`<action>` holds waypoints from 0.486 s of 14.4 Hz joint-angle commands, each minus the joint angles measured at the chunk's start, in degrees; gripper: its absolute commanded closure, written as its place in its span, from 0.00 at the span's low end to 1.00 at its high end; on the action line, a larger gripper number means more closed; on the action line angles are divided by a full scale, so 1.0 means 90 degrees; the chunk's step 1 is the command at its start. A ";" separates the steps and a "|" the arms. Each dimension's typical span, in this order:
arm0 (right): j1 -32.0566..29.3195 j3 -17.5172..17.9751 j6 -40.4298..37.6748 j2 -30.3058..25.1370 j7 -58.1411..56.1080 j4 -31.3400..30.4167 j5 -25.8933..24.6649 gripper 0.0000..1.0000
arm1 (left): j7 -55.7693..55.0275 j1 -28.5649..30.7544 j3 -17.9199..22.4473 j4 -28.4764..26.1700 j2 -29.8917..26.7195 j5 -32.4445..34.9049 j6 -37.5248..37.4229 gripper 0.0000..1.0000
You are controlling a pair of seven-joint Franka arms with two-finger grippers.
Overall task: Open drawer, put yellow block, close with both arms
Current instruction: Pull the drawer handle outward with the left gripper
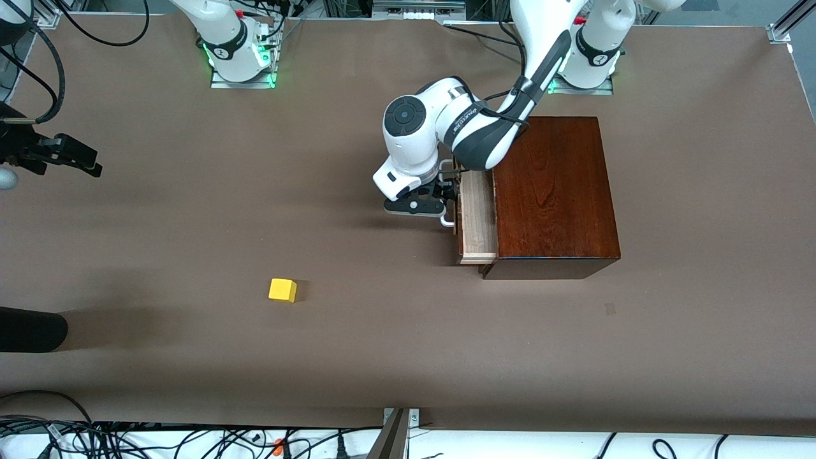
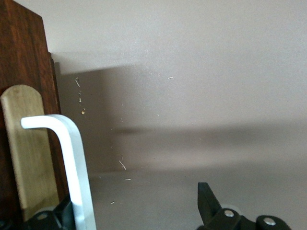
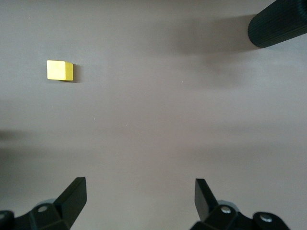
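Opening step: left gripper (image 1: 446, 194) is straddling the white handle (image 1: 448, 221), fingers spread, drawer (image 1: 478, 220) partly out at frame centre. Right gripper (image 3: 139, 196) is waiting wide open (upper left). Yellow block (image 1: 282, 290) is sitting lower left; next needs more pulling.

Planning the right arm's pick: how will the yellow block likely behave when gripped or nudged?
The yellow block looks rigid with flat faces, so it probably sits stable and slides rather than rolls. It looks small next to the open right gripper, so likely light. Its plain, smooth-looking faces might slip under a weak pinch.
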 commanded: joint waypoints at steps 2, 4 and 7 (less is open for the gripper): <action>-0.0051 0.0017 -0.0005 0.0003 -0.0103 0.0016 0.0049 0.00 | 0.0006 -0.0025 -0.0159 0.0496 0.0454 -0.0546 0.0946 0.00; -0.0051 0.0017 -0.0005 0.0003 -0.0103 0.0016 0.0049 0.00 | -0.0081 -0.0035 -0.0217 0.0487 0.0425 -0.0517 0.0936 0.00; -0.0051 0.0017 -0.0005 0.0003 -0.0103 0.0016 0.0049 0.00 | -0.0179 -0.0143 -0.0217 0.0438 0.0386 -0.0507 0.0848 0.00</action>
